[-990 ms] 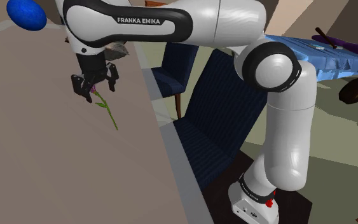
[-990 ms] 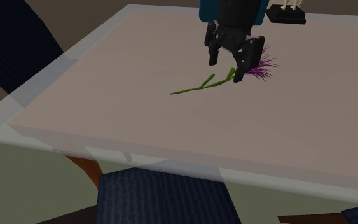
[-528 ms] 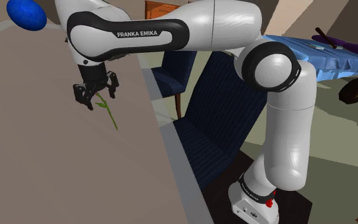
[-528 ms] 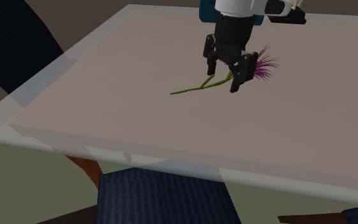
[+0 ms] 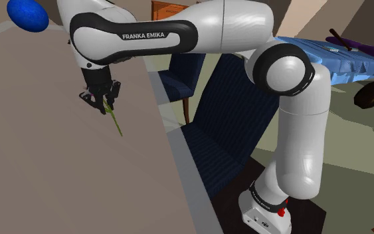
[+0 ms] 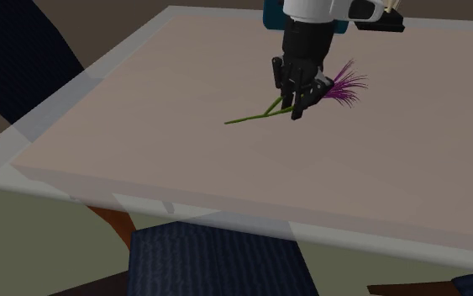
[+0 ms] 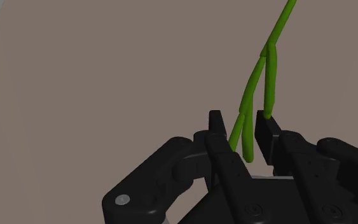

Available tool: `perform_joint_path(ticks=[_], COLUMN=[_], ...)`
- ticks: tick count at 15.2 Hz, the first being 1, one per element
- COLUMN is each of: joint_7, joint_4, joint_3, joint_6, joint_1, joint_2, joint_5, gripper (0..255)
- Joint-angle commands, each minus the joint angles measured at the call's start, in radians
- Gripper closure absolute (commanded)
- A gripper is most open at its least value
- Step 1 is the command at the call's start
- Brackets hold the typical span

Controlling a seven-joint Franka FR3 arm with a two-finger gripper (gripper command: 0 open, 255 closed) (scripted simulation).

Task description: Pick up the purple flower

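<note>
Gripper (image 5: pixel 101 103) at the upper left of the shoulder view, down at the table (image 5: pixel 46 173), its two fingers closed on the green stem of the flower (image 5: pixel 116 122). Second exterior view: gripper (image 6: pixel 297 106) at upper centre; flower (image 6: pixel 256 118) on the table (image 6: pixel 167 160), purple head to the gripper's right, stem running to the lower left. Wrist view: gripper (image 7: pixel 241 127) with the flower (image 7: pixel 270 83) stem clasped between its fingers (image 7: pixel 217 125). A blue ball (image 5: pixel 27 14) sits in the shoulder view's top left corner.

A blue ball (image 5: pixel 27 14) sat near the far corner of the pale worktop (image 5: pixel 59 179). Navy chairs (image 5: pixel 226 126) stood along its edge, and a rumpled blue sheet (image 5: pixel 341 58) lay beyond.
</note>
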Motion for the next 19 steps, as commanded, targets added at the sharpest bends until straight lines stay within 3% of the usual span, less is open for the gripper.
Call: perform_joint_path(ticks=[1,19], joint_7=[0.000,-0.015], joint_4=[0.000,0.271], joint_3=[-0.001,0.000], joint_6=[-0.001,-0.229], joint_1=[0.000,0.035], joint_2=[0.001,0.043], joint_5=[-0.001,-0.012], gripper=[255,255])
